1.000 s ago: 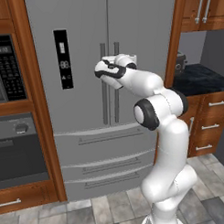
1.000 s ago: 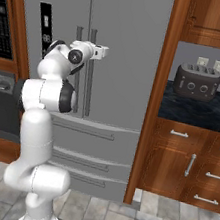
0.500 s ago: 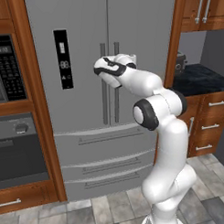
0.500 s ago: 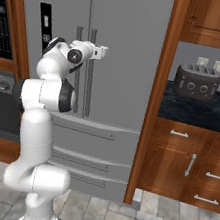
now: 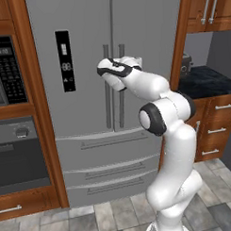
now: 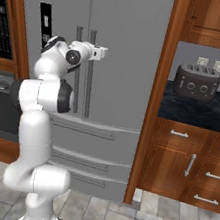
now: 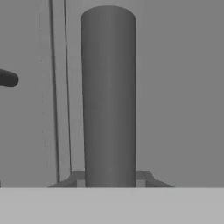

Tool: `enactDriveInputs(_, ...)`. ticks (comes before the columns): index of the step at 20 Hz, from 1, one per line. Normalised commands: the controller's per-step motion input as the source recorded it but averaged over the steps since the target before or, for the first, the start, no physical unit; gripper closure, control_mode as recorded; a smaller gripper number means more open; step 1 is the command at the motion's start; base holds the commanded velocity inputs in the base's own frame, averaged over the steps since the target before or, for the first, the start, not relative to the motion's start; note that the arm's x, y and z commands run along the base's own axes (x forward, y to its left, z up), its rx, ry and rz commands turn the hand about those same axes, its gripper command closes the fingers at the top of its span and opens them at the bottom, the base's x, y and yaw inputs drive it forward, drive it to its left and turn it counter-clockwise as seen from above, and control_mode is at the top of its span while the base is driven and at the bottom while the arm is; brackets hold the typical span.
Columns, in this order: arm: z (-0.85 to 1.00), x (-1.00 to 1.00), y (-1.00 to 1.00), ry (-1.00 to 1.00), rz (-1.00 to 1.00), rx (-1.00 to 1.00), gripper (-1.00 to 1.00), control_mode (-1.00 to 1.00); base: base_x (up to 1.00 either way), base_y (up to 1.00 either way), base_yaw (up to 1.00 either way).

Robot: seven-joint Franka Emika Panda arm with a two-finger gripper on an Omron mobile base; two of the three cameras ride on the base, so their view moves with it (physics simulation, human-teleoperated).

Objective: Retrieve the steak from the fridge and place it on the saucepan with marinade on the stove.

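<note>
The tall grey fridge (image 5: 86, 38) (image 6: 129, 39) stands in front of me with both doors shut. My gripper (image 6: 95, 53) (image 5: 130, 64) is at chest height against the right door's long vertical bar handle (image 6: 85, 92) and is shut on it. In the hand view that handle (image 7: 108, 96) runs up the middle as a thick grey bar, very close, with the door seam and the tip of the other handle (image 7: 6, 79) to its left. The steak, the saucepan with marinade and the stove are out of view.
A black-fronted wall oven (image 5: 15, 154) with a microwave above sits left of the fridge. On the right are a wooden side panel (image 6: 158, 90), a dark counter (image 6: 218, 112) with a toaster (image 6: 197, 82), and wooden drawers (image 6: 189, 166). Fridge drawers (image 5: 110, 169) lie below the doors.
The fingers have closed around the right door handle. The arm and hand have hardly shifted, and the doors are still shut.
</note>
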Motion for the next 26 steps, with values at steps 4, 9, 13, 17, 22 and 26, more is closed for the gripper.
enactDriveInputs(4,0.0,-0.62,-0.62,-0.01,0.02,0.03,1.0,-1.0,0.0,0.0,0.0)
enactDriveInputs(9,0.0,-0.51,-0.74,0.0,0.04,0.05,1.0,-1.0,0.0,0.0,0.0)
enactDriveInputs(13,0.0,-0.48,-0.93,-0.01,0.1,0.07,1.0,-1.0,0.0,0.0,0.0)
enactDriveInputs(17,0.02,-0.51,-1.0,0.0,0.12,0.11,1.0,-1.0,0.0,0.0,0.0)
enactDriveInputs(22,0.14,-0.54,-0.91,0.0,0.07,0.11,1.0,-1.0,0.0,0.0,0.0)
enactDriveInputs(26,0.14,-0.52,-0.78,0.0,0.03,0.08,1.0,-1.0,0.0,0.0,0.0)
